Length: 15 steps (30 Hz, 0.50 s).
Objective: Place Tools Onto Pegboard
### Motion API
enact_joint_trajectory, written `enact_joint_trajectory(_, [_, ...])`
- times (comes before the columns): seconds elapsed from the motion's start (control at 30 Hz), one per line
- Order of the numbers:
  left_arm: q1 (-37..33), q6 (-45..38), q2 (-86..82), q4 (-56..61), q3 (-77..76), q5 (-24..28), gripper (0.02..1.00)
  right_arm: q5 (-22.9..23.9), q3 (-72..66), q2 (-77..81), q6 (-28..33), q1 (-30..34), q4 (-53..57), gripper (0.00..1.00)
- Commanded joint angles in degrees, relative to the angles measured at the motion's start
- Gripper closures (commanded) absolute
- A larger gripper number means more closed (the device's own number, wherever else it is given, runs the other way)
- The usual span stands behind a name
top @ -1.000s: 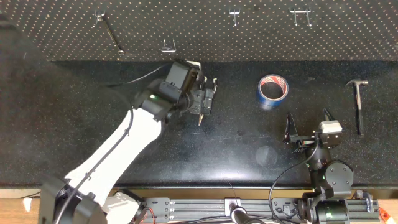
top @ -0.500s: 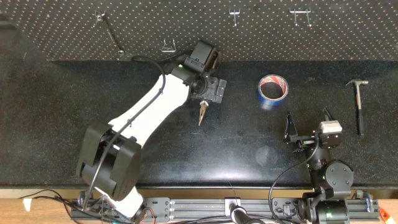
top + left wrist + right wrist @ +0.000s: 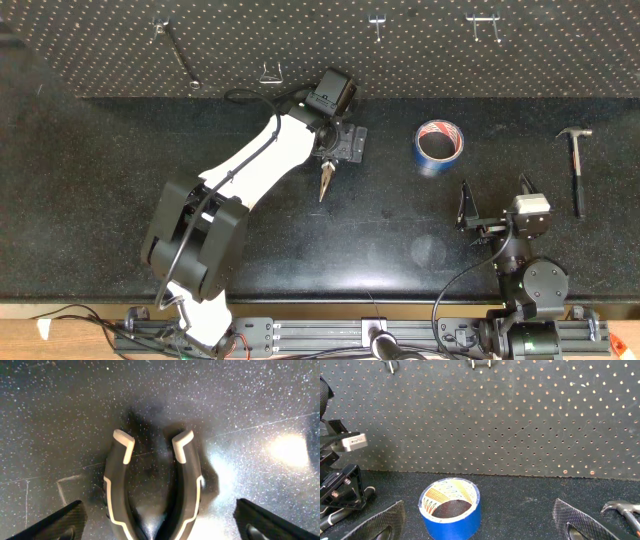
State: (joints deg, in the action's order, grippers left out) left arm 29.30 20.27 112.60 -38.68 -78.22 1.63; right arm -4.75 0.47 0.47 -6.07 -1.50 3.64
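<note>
Pliers (image 3: 323, 182) with black, pale-edged handles (image 3: 122, 485) lie on the dark table, nose toward the front edge. My left gripper (image 3: 341, 146) hovers just over the handles, open, its fingers (image 3: 56, 522) wide on either side and touching nothing. A wrench (image 3: 181, 52) hangs on the pegboard (image 3: 420, 60). A blue tape roll (image 3: 438, 146) and a hammer (image 3: 576, 165) lie on the table. My right gripper (image 3: 495, 203) sits low at the front right, open and empty, facing the tape roll (image 3: 451, 507).
Bare metal hooks (image 3: 270, 72) (image 3: 377, 25) (image 3: 484, 25) stick out of the pegboard along the back. The left arm's gripper (image 3: 340, 485) shows beside the tape in the right wrist view, and the hammer head (image 3: 620, 507) at the other side.
The left arm swung right and turned its wrist, bringing its open gripper over the pliers' handles. Pliers, tape, hammer and right arm stayed put.
</note>
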Motion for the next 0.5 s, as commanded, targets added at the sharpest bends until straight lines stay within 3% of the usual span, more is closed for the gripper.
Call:
enact_joint_trajectory(0.03, [0.04,0.92,1.25,0.13,-1.20,1.25,0.161,-0.15,-0.22,-0.37,0.81,0.24,0.15,0.042])
enact_joint_trajectory(0.07, [0.04,0.92,1.25,0.13,-1.20,1.55,0.198,-0.15,-0.22,-0.37,0.81,0.24,0.15,0.042])
enact_joint_trajectory(0.33, [0.04,0.02,3.02,-1.18,-1.20,-1.64,0.060,-0.15,-0.22,-0.37,0.81,0.24,0.15,0.042])
enact_joint_trajectory(0.47, [0.04,-0.92,3.02,-1.20,-1.20,-2.71,0.075,-0.15,-0.22,-0.37,0.81,0.24,0.15,0.042])
enact_joint_trajectory(0.5, [0.02,-1.27,3.02,-1.14,-1.20,-2.75,0.121,-0.15,-0.22,-0.37,0.81,0.24,0.15,0.042])
